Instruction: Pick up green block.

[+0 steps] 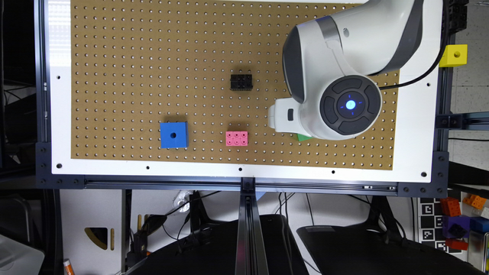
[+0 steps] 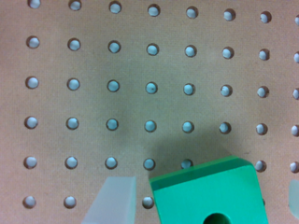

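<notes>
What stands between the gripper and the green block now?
Nothing visible. In the wrist view the green block sits between the two fingers, with bare pegboard around it. The fingers do not touch it yet.

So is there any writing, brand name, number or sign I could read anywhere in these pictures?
None can be read.
The black-and-white square-patterned marker sheet at the exterior view's lower right carries coded patterns, no letters.
The round dark button pad with a blue light on the white arm shows tiny marks, too small to read.
</notes>
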